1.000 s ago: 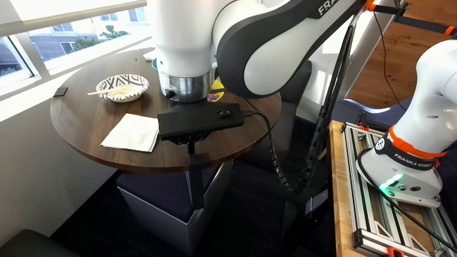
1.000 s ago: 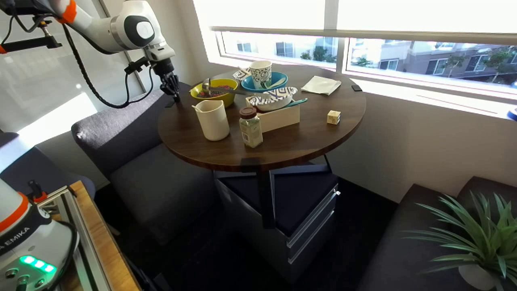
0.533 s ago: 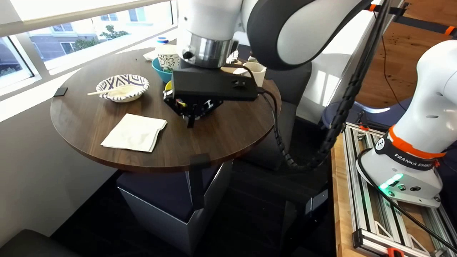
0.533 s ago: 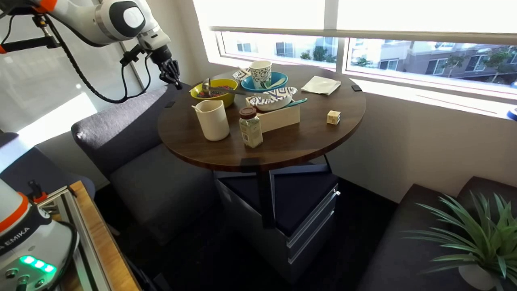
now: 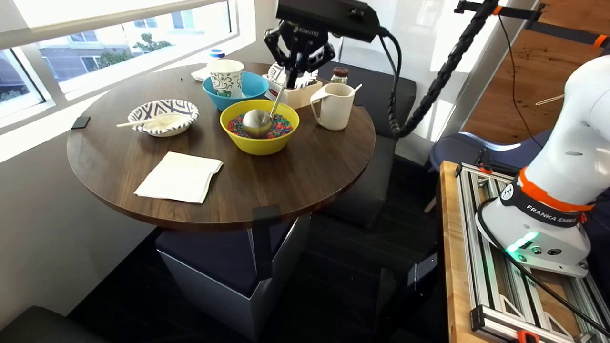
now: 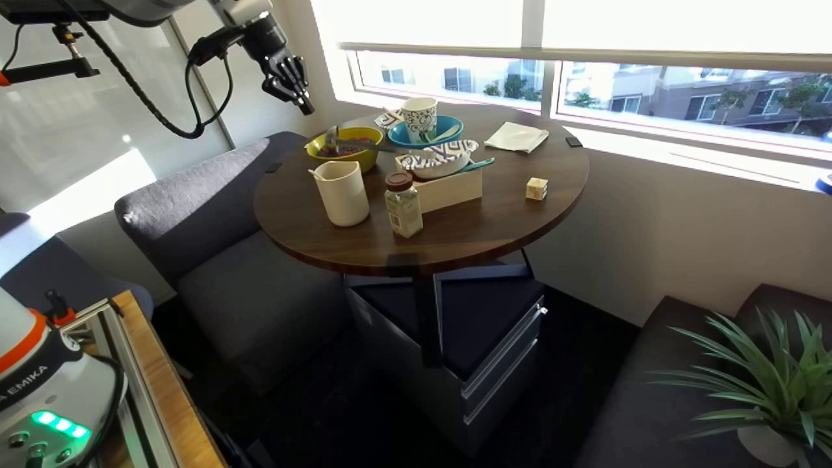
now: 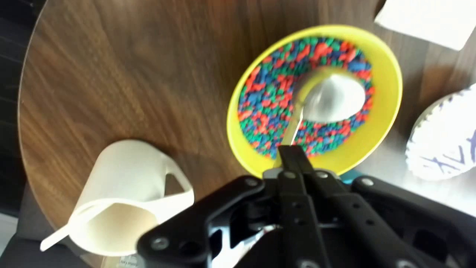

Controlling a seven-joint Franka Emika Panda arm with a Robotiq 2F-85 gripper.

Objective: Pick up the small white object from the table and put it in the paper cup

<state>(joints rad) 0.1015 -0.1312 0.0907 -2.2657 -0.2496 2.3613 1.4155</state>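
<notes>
- Trouble is waiting under the gripper: it is hovering above the table with jaws pressing together, nothing showing between them, so coming down like that is inviting a poke, not a pick.
- Ladle is resting in the yellow bowl, its handle running behind the gripper in the wrist view; a low sweep could be spilling the coloured bits.
- Small white object: I'm not spotting it for certain. A pale cube is sitting near the table's edge, well apart from the gripper, but looking like wood.
- Cream mug, not the target, is standing near the edge with a stick poking from its mouth; a bump is risking a fall. The patterned cup in the blue bowl is looking like the target.
- Since half a second ago, the gripper is riding higher, no longer masking the yellow bowl in an exterior view; the cups are staying put.
</notes>
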